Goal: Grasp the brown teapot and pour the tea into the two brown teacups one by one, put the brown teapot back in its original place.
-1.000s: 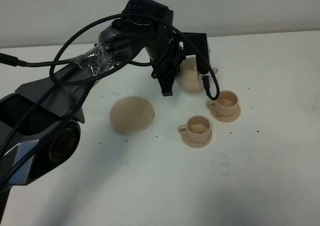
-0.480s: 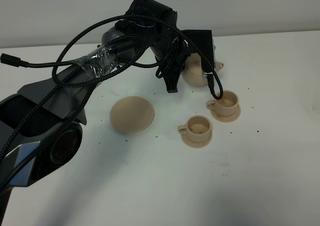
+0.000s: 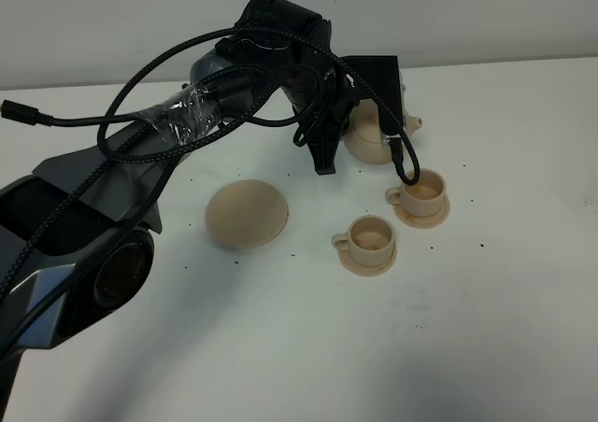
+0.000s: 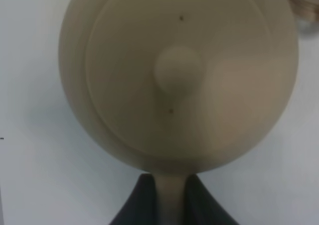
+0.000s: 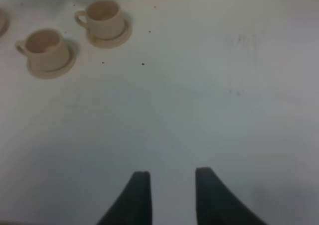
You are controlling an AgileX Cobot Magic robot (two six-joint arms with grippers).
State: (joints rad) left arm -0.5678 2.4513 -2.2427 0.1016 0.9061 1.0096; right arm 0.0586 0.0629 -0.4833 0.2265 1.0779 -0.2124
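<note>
Our squat tan ceramic teapot [image 3: 370, 147] has shifted toward the far tan teacup [image 3: 422, 190] over the white table [image 3: 505, 282]; its spout points rightward beyond that teacup; left gripper [image 4: 169, 187] clamps its handle; right gripper [image 5: 169, 177] gapes empty.

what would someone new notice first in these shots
The cable-wrapped black left arm dominates the high view, with the left gripper shut on the brown teapot's handle just behind the two brown teacups. Left of them lies the wide bare saucer plate.
</note>
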